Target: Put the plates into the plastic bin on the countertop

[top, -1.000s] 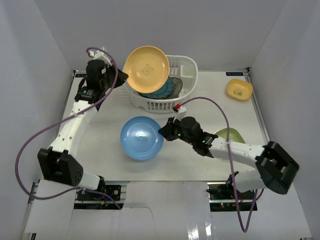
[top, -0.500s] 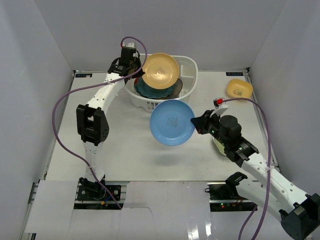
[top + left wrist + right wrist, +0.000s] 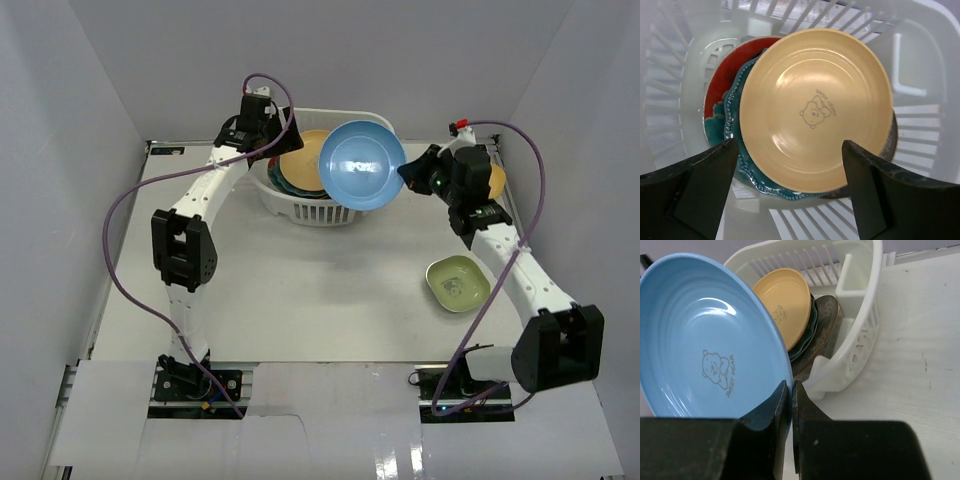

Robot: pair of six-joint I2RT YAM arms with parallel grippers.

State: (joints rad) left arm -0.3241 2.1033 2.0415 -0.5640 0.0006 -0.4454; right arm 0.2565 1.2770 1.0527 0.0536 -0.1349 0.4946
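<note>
shows yellow plate (image 3: 812, 110) leaning on teal one (image 3: 736, 134) in white slotted bin (image 3: 300, 209), light blue plate (image 3: 362, 165) tilted on edge near its rim, green dish (image 3: 457, 282) flat on countertop (image 3: 300, 295).

Grey walls (image 3: 420, 60) — white countertop (image 3: 300, 290).

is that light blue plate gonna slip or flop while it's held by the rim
Probably stiff: the light blue plate shows no sag though pinched at one edge by the right pincer. Its glossy surface looks slippery, so it may pivot in that narrow grip.
</note>
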